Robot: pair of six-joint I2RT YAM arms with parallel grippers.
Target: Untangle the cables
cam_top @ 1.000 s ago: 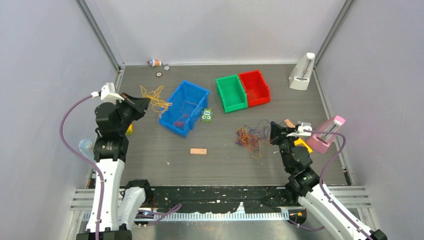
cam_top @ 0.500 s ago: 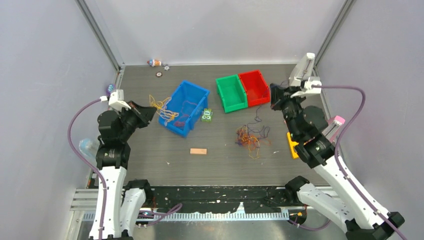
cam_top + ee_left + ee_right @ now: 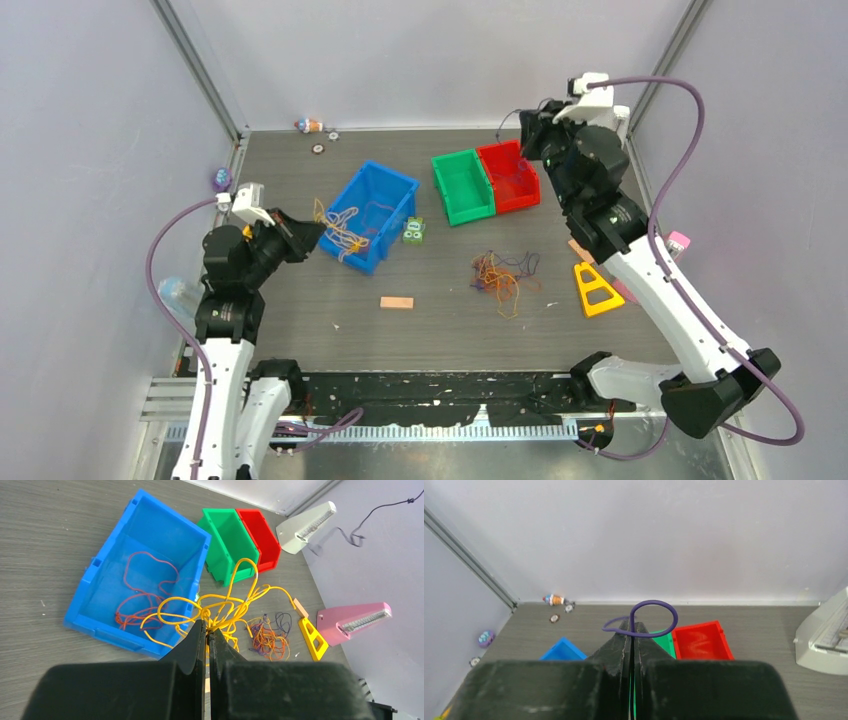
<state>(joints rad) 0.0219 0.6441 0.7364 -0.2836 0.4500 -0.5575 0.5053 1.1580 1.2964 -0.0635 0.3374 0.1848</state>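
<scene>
Enclosure: plain grey walls (image 3: 430,60) on three sides, with metal rails in the two back corners.
Work surface: dark grey wood-grain table (image 3: 300,300).
Left gripper (image 3: 206,630): fingers pressed together, pinching the yellow cable; it hangs just beside the left edge of the blue bin.
Right gripper (image 3: 631,627): fingers pressed together, pinching the purple cable; it is raised near the back wall, above the far end of the red bin.
Blue bin (image 3: 400,182): left of centre, set at an angle to the table edges.
Green bin (image 3: 462,185): right of the blue bin, touching the red bin.
Red bin (image 3: 510,175): right of the green bin.
White metronome (image 3: 305,527): back right corner.
Pink metronome (image 3: 355,622): right edge of the table.
Tangle (image 3: 500,272): orange-red and purple strands lying on the table right of centre, in front of the two smaller bins.
Yellow cable (image 3: 220,620): loose loops spreading from the left fingertips over the blue bin's edge.
Orange-red cable (image 3: 137,612): loose loops on the floor of the blue bin.
Purple cable (image 3: 654,601): one loop standing above the right fingertips.
Yellow triangle (image 3: 597,290): flat on the table, right of the tangle.
Wooden block (image 3: 396,302): flat on the table, in front of the blue bin.
</scene>
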